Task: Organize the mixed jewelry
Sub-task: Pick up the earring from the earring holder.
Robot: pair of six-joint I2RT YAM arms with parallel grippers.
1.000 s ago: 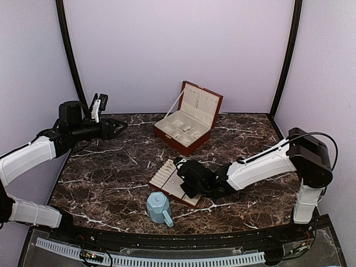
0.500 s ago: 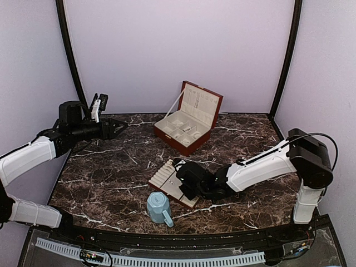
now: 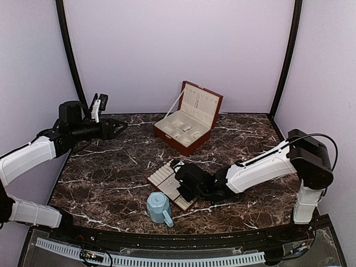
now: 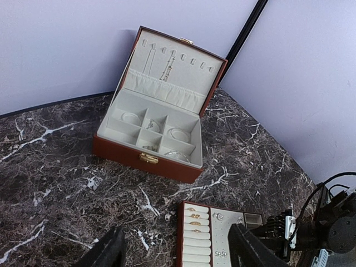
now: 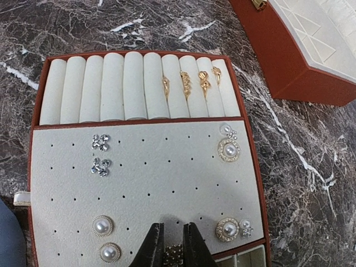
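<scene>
Most of what we see is a dark, white-veined marble tabletop [image 3: 105, 172]. At its back stands the open brown jewellery box with cream compartments [image 4: 139, 160], and thin silvery hoops [image 4: 179, 134] lie in its cells. Nearer us lies the flat brown tray with cream lining [image 5: 167, 183], and the light-blue faceted mug [image 3: 158, 207] stands just beside its near edge.

The left hand [image 3: 118, 127] hangs high over the left side, fingers spread and holding nothing, well apart from everything. The right hand [image 5: 173, 236] is low over the tray's near edge, its fingers close together on either side of a tiny glittering stud [image 5: 174, 257]. We cannot tell whether they pinch it or merely flank it.

The rest of the mixed jewellery sits on the tray: pearl studs [image 5: 228, 149], crystal studs [image 5: 100, 142] and gold rings [image 5: 192, 80] tucked between the rolls.

We judge the stud to be the main risk. So small a piece could slip from a loose hold and skitter onto the veined marble, where it would be hard to find. A low sweep of that hand could also shove the tray or knock the mug, the nearest obstacle. The way to the box looks open to us.
</scene>
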